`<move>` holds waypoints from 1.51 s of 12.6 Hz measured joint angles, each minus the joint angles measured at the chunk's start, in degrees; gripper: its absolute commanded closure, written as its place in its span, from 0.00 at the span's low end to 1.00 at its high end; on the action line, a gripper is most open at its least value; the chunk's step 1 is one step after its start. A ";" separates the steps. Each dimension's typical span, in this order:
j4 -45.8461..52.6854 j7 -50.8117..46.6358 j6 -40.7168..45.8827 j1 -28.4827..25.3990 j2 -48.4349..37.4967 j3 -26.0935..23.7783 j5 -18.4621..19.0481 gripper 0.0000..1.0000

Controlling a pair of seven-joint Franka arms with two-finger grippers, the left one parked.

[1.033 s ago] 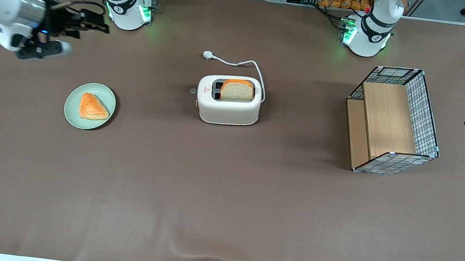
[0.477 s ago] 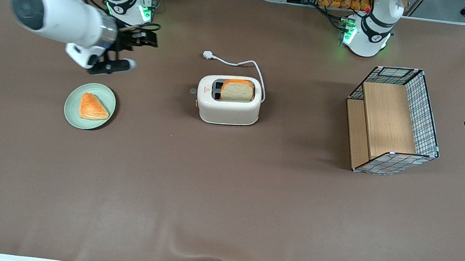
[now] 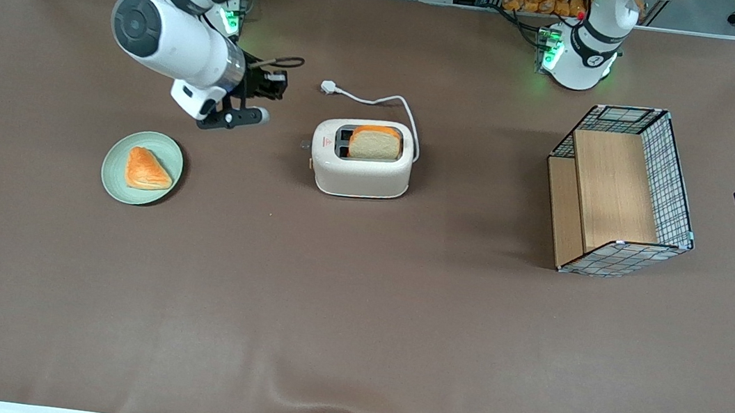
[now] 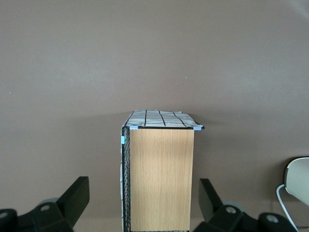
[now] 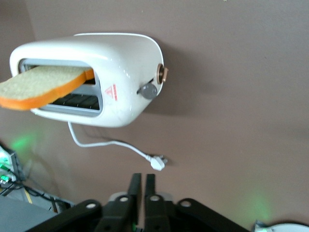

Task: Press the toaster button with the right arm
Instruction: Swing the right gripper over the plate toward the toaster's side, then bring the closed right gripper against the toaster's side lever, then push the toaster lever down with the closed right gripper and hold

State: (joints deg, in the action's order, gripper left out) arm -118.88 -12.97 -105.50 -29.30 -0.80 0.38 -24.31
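The cream-white toaster (image 3: 360,163) stands mid-table with a bread slice (image 3: 375,143) in one slot. Its small pale-grey button (image 3: 305,145) juts from the narrow end face that looks toward the working arm's end of the table. The right arm (image 3: 171,35) holds its black gripper (image 3: 275,86) above the table, a short way from that end face and a little farther from the front camera than the button. In the right wrist view the toaster (image 5: 111,63) and the button (image 5: 148,91) are ahead of the gripper (image 5: 143,177), whose fingers are shut with nothing between them.
The white cord ends in a plug (image 3: 329,87) (image 5: 157,163) lying on the table close to the gripper. A green plate (image 3: 167,154) with a pastry lies nearer the front camera. A wire-mesh basket (image 3: 622,192) with wooden panels stands toward the parked arm's end.
The right arm has swung in from the working arm's end of the table, carrying the gripper from past the plate to close beside the toaster's end face. The toaster has not moved.
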 measured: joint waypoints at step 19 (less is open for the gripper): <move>-2.07 -0.10 -18.78 -2.91 14.09 0.10 -4.12 1.00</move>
State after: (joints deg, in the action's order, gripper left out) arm -120.94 -13.06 -124.28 -32.21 13.29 0.48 -28.43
